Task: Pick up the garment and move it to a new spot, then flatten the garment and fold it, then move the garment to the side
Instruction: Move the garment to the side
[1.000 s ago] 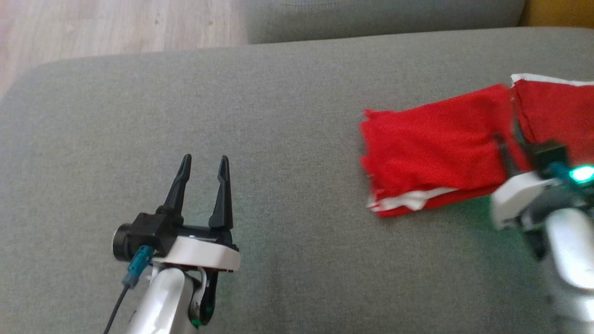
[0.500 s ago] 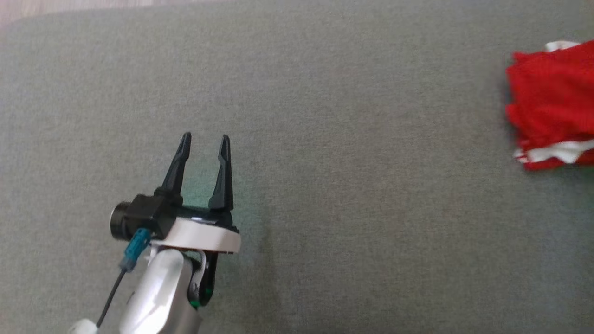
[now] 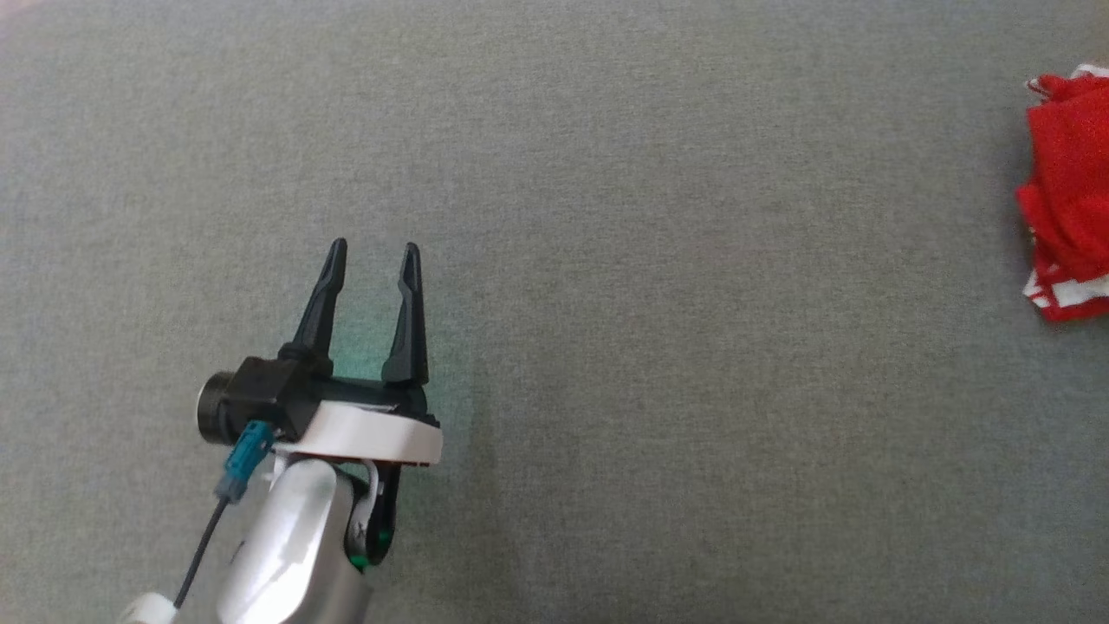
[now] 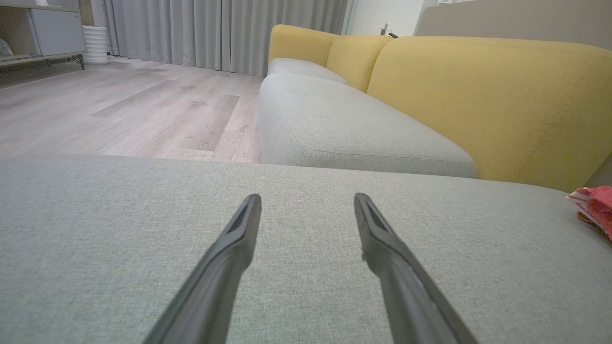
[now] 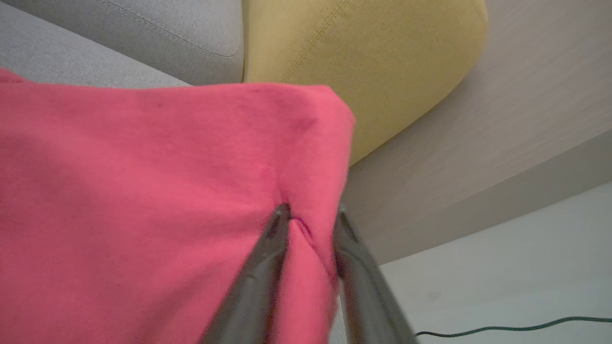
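Note:
The garment (image 3: 1067, 191) is red cloth with white trim, folded in layers, at the far right edge of the head view on the grey cushion (image 3: 658, 329). In the right wrist view my right gripper (image 5: 311, 217) is shut on a fold of the garment (image 5: 143, 191) near its edge. My left gripper (image 3: 372, 258) hovers open over bare cushion at the lower left, far from the cloth, nothing between its fingers. In the left wrist view the open left gripper (image 4: 306, 203) points across the cushion, and a corner of the garment (image 4: 595, 205) shows at the right edge.
A yellow backrest (image 4: 478, 95) and a second grey seat cushion (image 4: 344, 124) lie beyond the work cushion. Wooden floor (image 4: 119, 105) and grey curtains are farther back. A dark cable (image 5: 516, 328) runs on the pale floor in the right wrist view.
The head camera has shifted, sliding the scene upward in view. The garment, held by my right gripper, has bunched and moved to the right edge. My left gripper stays open.

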Available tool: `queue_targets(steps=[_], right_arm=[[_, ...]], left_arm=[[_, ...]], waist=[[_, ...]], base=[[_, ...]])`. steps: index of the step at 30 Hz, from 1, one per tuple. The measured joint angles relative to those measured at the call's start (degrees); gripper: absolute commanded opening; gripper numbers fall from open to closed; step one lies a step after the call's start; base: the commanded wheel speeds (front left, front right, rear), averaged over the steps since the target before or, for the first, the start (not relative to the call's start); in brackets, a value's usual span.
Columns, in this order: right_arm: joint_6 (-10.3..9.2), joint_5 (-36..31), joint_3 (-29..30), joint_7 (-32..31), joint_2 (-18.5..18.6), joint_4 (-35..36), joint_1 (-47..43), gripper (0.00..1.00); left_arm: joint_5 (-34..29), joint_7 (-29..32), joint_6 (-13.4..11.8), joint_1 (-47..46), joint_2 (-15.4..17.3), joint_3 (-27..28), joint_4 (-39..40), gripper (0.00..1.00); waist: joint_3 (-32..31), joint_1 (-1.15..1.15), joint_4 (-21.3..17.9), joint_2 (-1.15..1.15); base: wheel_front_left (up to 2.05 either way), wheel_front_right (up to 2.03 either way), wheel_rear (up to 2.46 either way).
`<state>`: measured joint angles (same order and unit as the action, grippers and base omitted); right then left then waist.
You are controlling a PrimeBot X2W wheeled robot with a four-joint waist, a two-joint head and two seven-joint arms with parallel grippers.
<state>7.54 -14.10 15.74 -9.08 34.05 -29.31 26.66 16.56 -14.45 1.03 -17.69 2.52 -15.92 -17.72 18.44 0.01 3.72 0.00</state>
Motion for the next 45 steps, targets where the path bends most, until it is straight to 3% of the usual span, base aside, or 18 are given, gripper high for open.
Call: queue_targets(steps=[7,13,19,20,26,31,38,45], right_arm=[[0.0,-2.1,1.4,0.1,-4.2,5.0,0.0,1.0],[0.0,-0.6,-0.9,1.1,-9.5,13.0,-0.3,1.0],[0.0,6.1,-4.1,2.3,-17.3,21.3,-0.9,1.0],[-0.01,8.7,-4.5,3.7,-20.1,23.8,-2.0,1.0],[0.0,14.1,-8.4,9.2,-29.5,26.4,-8.1,1.0],[0.0,18.1,-11.5,15.1,-30.7,21.1,-13.9,1.0],[-0.01,23.6,-13.5,22.1,-31.4,13.0,-20.6,1.0],[-0.01,20.8,-13.1,23.3,-31.4,10.7,-23.8,1.0]], left_arm=[[-0.1,0.0,0.1,-0.1,0.0,0.6,-0.3,1.0],[0.0,0.0,0.1,0.3,0.0,0.6,-0.5,1.0],[0.0,0.0,0.0,2.0,0.0,0.9,-0.4,1.0],[0.0,0.0,0.0,2.9,0.0,1.1,-0.2,1.0],[-0.9,0.0,-0.5,5.0,0.0,1.6,1.2,1.0],[-3.5,0.0,-2.3,7.1,0.0,3.1,1.9,1.0],[-3.9,0.0,-2.4,10.8,0.1,2.9,0.4,1.0],[-2.9,0.0,-2.6,12.1,0.2,3.1,-0.1,1.0]], waist=[[-1.7,0.0,-1.0,0.0],[-5.2,-0.01,-1.6,0.0],[-9.6,-0.01,-1.9,0.0],[-10.9,-0.01,-1.8,0.0],[-13.9,-0.02,-1.6,0.0],[-15.9,-0.02,-1.6,0.0],[-18.3,-0.02,-0.9,0.0],[-19.4,-0.01,-0.2,0.0]], base=[[0.0,0.0,0.0],[0.0,0.0,0.0],[0.0,0.0,0.0],[0.0,0.0,0.0],[0.0,0.0,0.0],[0.0,0.0,0.0],[0.0,0.0,0.0],[0.0,0.0,0.0]])
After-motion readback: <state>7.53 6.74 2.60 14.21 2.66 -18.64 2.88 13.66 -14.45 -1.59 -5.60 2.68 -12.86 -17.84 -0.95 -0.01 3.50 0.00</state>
